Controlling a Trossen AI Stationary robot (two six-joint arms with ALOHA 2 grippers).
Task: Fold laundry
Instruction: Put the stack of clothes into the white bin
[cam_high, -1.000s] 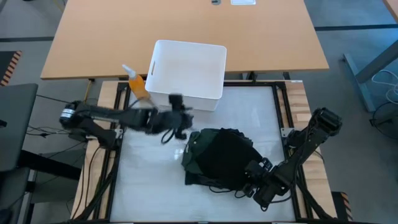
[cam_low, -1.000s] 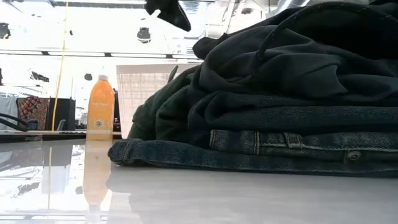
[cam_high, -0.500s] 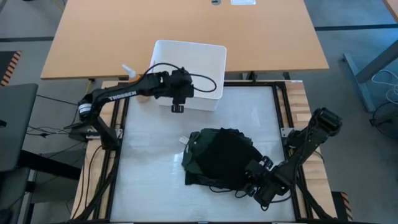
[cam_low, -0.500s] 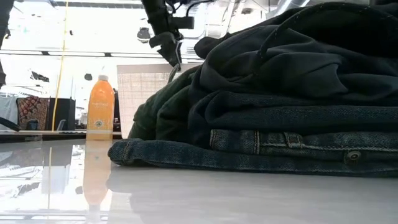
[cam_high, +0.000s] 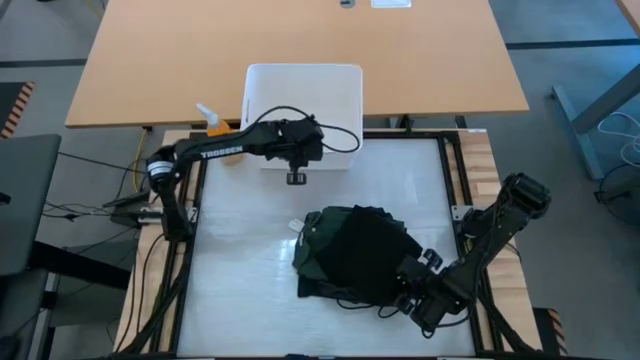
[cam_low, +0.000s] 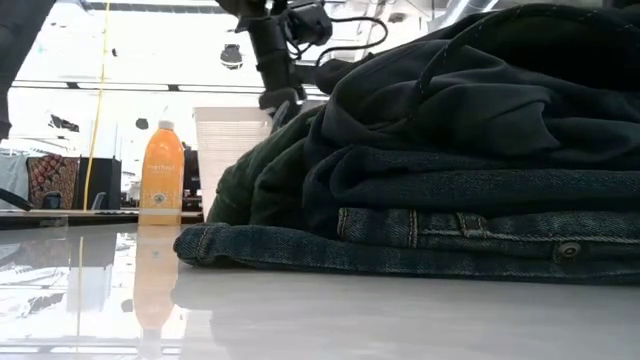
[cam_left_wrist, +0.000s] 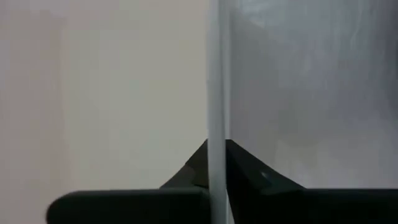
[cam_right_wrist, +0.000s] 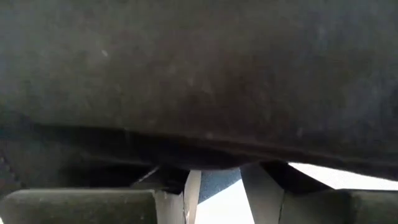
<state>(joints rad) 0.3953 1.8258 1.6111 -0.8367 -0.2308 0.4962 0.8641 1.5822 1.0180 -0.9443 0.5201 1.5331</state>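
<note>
Left gripper (cam_high: 296, 170) on bin wall (cam_high: 345, 160)

We see a white worktop (cam_high: 240, 290) in a black frame with wooden side rails. Behind it stands a light wooden desk (cam_high: 160, 60) on a grey floor (cam_high: 570, 30). The room beyond (low view) is brightly lit, with ceiling fixtures (cam_low: 232, 55) overhead.
</note>
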